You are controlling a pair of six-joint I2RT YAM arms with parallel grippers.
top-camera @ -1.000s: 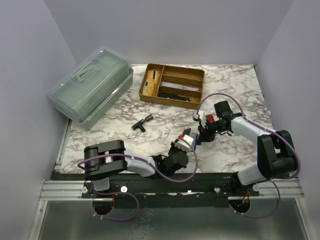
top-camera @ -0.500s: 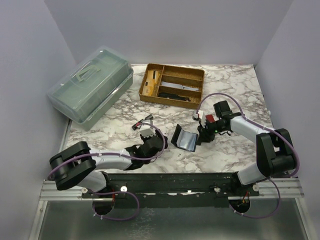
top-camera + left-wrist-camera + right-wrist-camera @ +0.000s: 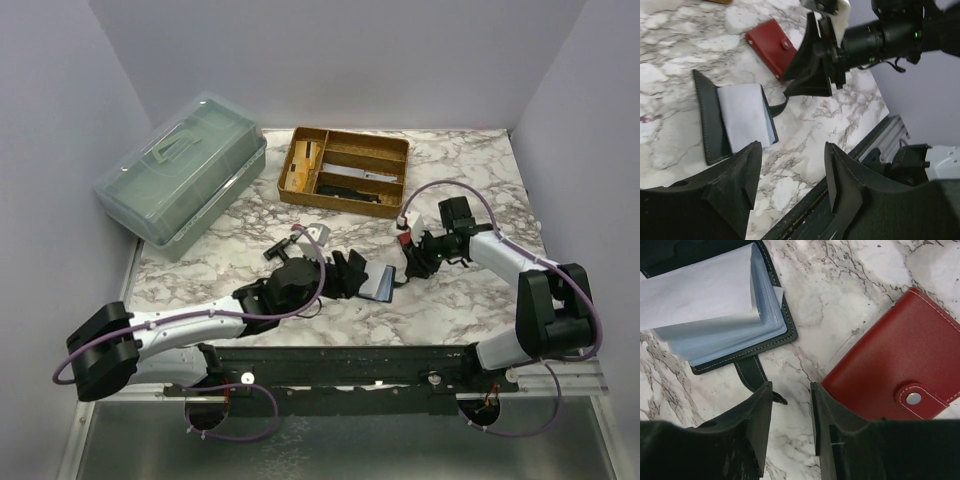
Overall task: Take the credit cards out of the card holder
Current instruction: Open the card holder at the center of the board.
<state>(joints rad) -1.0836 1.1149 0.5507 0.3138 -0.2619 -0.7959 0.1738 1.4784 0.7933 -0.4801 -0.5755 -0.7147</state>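
Observation:
The black card holder point(image 3: 771, 341) lies open and flat on the marble, its strap point(image 3: 751, 371) pointing toward my right gripper. A stack of pale blue-grey plastic sleeves point(image 3: 720, 335) sits inside it, with the top leaf curling up. From the left wrist, the card holder point(image 3: 707, 122) shows the pale stack point(image 3: 745, 117) on its right half. My left gripper point(image 3: 790, 172) is open and empty, just short of the holder point(image 3: 378, 285). My right gripper point(image 3: 790, 410) is open over bare marble, between the strap and a red wallet point(image 3: 895, 365).
The red snap wallet point(image 3: 404, 240) lies shut, right beside my right gripper point(image 3: 410, 265). A wooden divided tray point(image 3: 345, 170) stands at the back. A green lidded box point(image 3: 185, 180) is at the back left. A small black T-shaped fitting point(image 3: 275, 250) lies by my left gripper point(image 3: 345, 275).
Both grippers held the card holder a second ago and have let go. It now lies open on the table. The left arm swung out left, then came back beside it.

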